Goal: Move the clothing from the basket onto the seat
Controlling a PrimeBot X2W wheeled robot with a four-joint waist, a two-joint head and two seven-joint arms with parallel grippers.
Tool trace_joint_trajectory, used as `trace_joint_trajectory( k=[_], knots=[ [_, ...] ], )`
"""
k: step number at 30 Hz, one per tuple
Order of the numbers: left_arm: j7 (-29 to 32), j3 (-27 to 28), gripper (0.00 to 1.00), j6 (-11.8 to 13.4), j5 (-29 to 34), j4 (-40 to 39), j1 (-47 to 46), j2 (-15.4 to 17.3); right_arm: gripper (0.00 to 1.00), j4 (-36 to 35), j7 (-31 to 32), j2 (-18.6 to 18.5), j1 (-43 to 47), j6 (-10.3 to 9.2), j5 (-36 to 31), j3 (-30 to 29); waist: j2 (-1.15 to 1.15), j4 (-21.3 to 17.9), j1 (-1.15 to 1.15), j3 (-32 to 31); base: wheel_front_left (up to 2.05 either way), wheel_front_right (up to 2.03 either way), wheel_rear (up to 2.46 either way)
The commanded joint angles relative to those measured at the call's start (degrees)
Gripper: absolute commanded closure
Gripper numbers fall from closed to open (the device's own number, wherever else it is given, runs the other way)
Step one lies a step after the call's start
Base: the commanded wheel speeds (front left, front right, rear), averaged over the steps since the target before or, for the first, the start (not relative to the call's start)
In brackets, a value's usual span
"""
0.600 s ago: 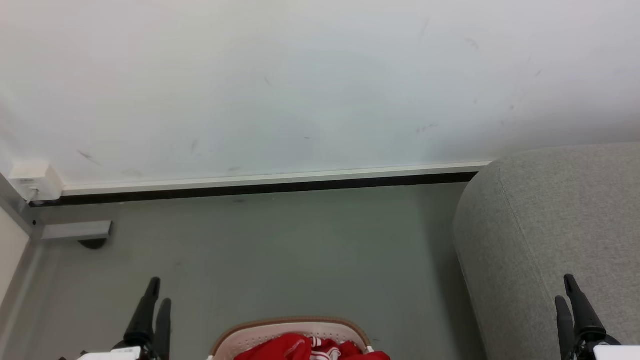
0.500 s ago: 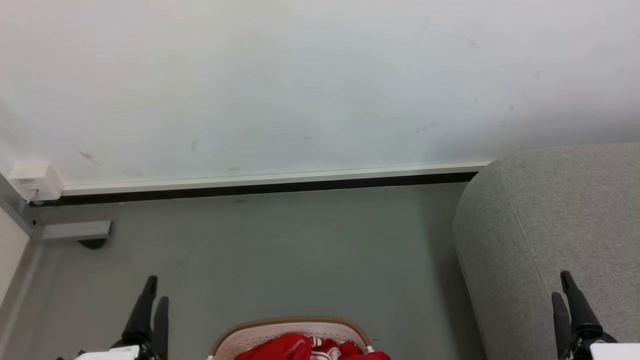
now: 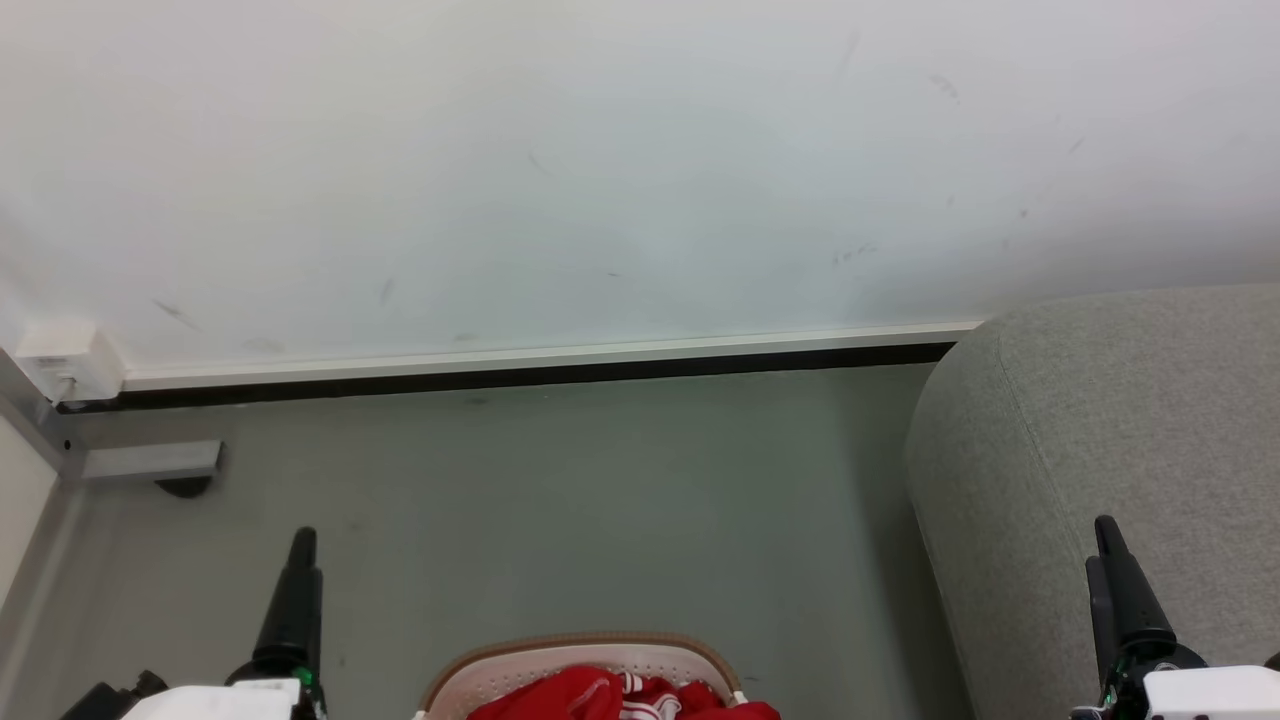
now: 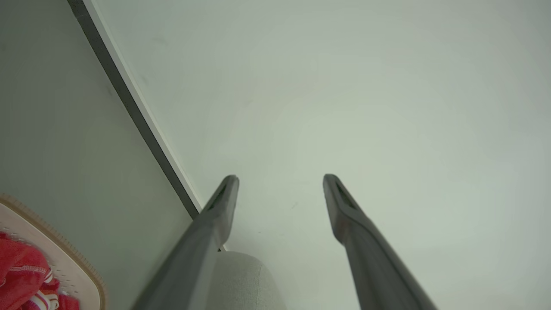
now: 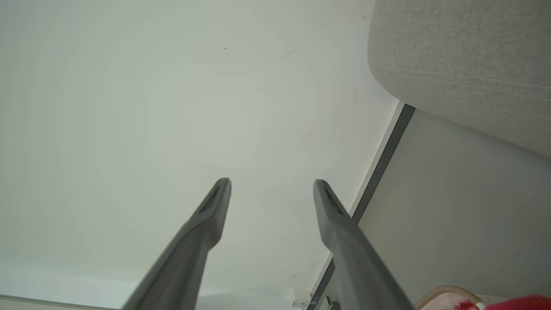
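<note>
Two grippers are held parted and empty: the left gripper [image 3: 302, 545] is seen left of the basket [image 3: 580, 643], the red clothing [image 3: 590, 695] is heaped inside it, and the right gripper [image 3: 1102, 540] and the seat [image 3: 1130, 400] are seen right of it.

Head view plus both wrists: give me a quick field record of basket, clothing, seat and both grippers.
basket: white with a tan rim, on the floor, at the head view's bottom edge
clothing: red, bunched inside the basket, striped trim showing
seat: light-grey sofa to the right of the basket, no garment on the part in view
left gripper: open, empty, aimed at the wall
right gripper: open, empty, in front of the seat in the head view
</note>
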Motion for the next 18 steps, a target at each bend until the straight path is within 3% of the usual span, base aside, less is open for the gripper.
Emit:
trace_joint_trajectory(
  k=[1,9,18],
  knots=[
    [-0.64,-0.02,0.00,0.04,1.99,-1.59,-0.49,0.40,0.00,-1.28,-0.54,-0.66,-1.45,-0.02,-1.35,0.57,0.00,-0.05,0.00,-0.01,0.00,0.00,0.00],
    [-2.50,-0.89,0.00,0.67,11.93,-4.32,0.19,0.46,0.00,-2.39,-2.47,-0.24,-1.21,-0.03,-9.89,0.94,0.00,-0.26,0.00,-0.02,0.00,0.00,0.00],
    [-4.45,-2.58,0.00,1.77,27.31,-6.14,0.32,0.58,0.00,-3.05,-4.38,-1.07,-0.47,-0.04,-24.25,2.18,0.00,-0.12,0.00,-0.08,0.00,0.00,0.00]
  ],
)
